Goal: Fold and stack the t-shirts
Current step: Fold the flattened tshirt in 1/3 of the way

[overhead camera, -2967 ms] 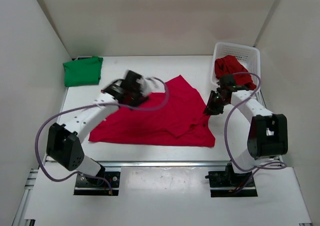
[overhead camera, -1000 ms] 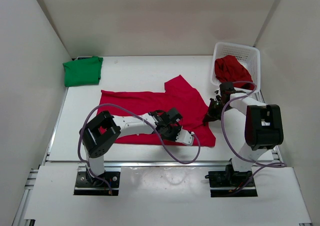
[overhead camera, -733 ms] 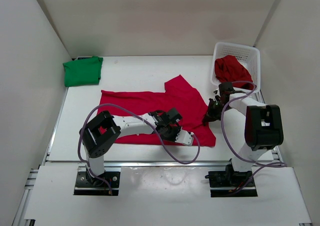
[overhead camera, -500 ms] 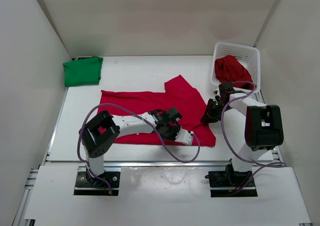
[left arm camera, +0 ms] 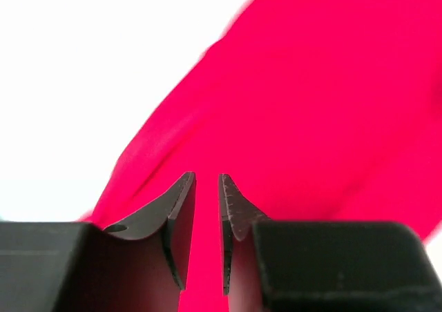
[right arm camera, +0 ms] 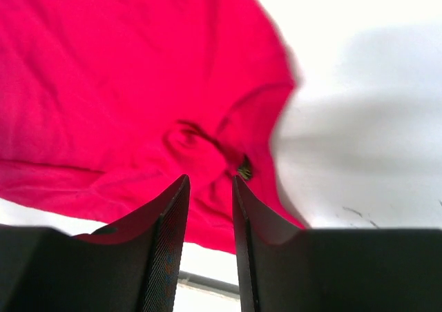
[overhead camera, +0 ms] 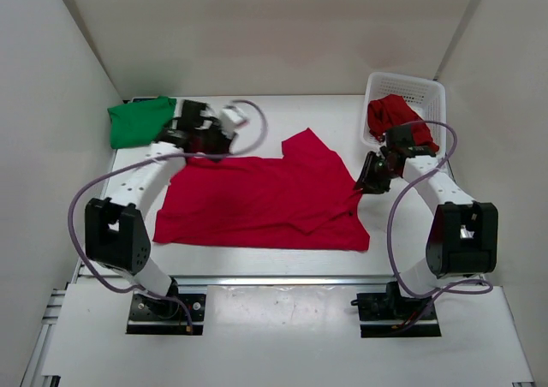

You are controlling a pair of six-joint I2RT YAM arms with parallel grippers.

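Top view: the red shirt (overhead camera: 265,203) is lying spread mid-table (overhead camera: 282,117), with the left tool (overhead camera: 201,139) hovering at its upper-left edge and the right tool (overhead camera: 370,175) at its right corner.
Left wrist: jaws are standing slightly apart, gripping nothing.
Right wrist: jaws are standing apart above bunched cloth.
The shirt seems to be getting flattened; next, both tools need to pinch its edges for folding.

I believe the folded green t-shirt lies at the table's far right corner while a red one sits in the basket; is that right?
Not quite: the top view shows the green t-shirt at the far left corner; a red t-shirt does sit in the basket.
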